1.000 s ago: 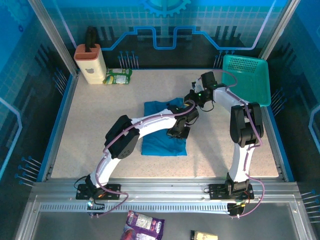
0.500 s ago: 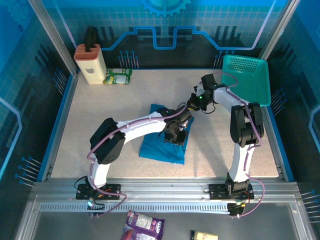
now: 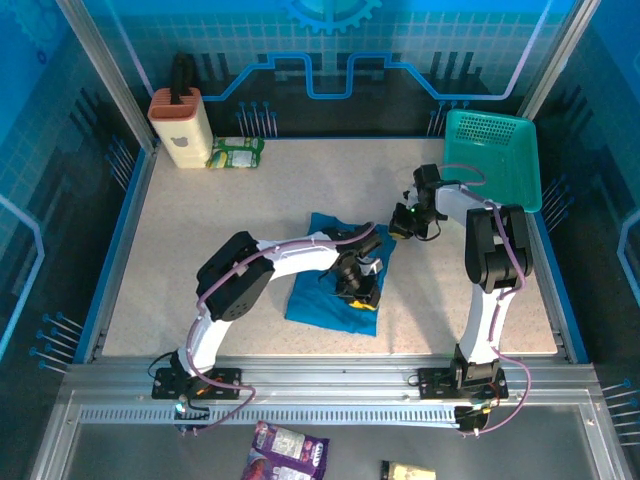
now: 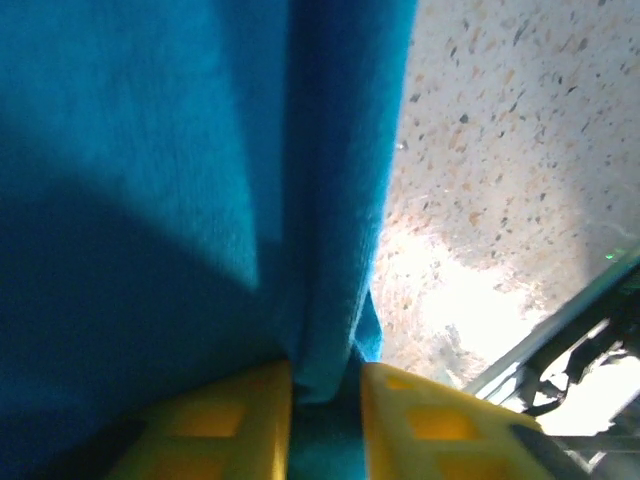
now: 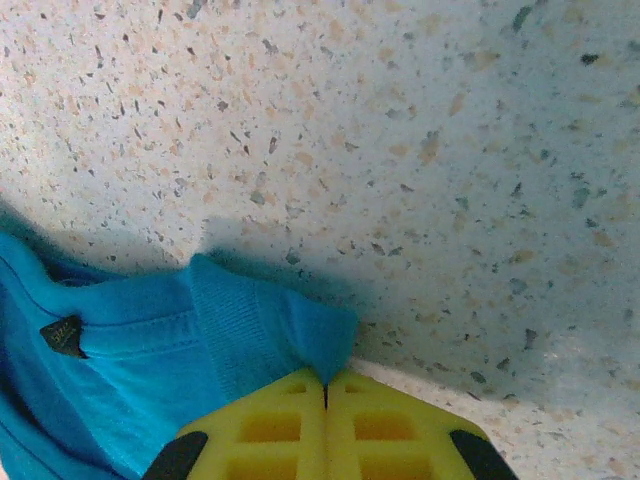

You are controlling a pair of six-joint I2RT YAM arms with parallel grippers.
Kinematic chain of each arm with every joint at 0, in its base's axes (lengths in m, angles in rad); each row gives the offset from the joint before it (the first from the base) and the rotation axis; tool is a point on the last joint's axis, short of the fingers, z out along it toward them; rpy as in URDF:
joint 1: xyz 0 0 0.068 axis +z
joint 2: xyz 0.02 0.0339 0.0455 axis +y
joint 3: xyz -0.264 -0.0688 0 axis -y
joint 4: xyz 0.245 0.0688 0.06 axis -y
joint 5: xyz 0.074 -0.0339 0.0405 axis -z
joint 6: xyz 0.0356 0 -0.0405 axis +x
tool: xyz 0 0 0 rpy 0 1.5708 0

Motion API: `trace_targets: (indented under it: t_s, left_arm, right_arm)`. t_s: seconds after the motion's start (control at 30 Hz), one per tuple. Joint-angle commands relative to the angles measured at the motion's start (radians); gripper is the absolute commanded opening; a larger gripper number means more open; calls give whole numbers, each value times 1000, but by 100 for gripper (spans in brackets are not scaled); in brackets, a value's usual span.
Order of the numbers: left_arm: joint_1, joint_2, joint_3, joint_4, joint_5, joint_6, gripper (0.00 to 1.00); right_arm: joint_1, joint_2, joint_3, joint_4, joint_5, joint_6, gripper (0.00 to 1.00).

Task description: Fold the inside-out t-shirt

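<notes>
The inside-out t-shirt [image 3: 318,292] lies as a folded blue-teal bundle on the middle of the table. My left gripper [image 3: 362,288] is low over its right edge. In the left wrist view the yellow fingers [image 4: 235,425] stand slightly apart, open, with a ridge of the t-shirt [image 4: 150,150] between them and a dark gap beside the right one. My right gripper [image 3: 402,224] is at the shirt's far right corner. In the right wrist view that gripper [image 5: 325,378] is shut on a tip of the t-shirt [image 5: 150,340], and a small dark label [image 5: 62,336] shows.
A teal mesh basket [image 3: 495,155] stands at the far right corner. At the far left are a peach container [image 3: 180,128] and a green packet [image 3: 237,153]. Speckled tabletop [image 3: 200,230] lies bare to the left, bounded by blue rails.
My left gripper slid toward the near right over the shirt and its jaws parted. The right gripper drew to the right, and the shirt shifted slightly right.
</notes>
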Motion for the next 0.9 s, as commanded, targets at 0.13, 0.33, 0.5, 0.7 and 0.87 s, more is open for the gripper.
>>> trace_targets:
  t_s: [0.13,0.33,0.5,0.7,0.87]
  left_arm:
    - [103,-173,-57,85,95,-33,37]
    - [225,-226,-95,13,19,43,38]
    - [314,-204,-134,-25,-43,119,36]
    - [370,-172,-180,-4,-38,144,34]
    - [373,-159,-211,26,-23,138,33]
  right_arm:
    - [-1,-131,-8,-63,70,-5,28]
    - [23,-235,-115,-56,48,37,43]
    - [65,-227,-182,-16,31,76,51]
    - [86,-185,-221,44,15,103,50]
    - [99,-144,-221,82,11,118,48]
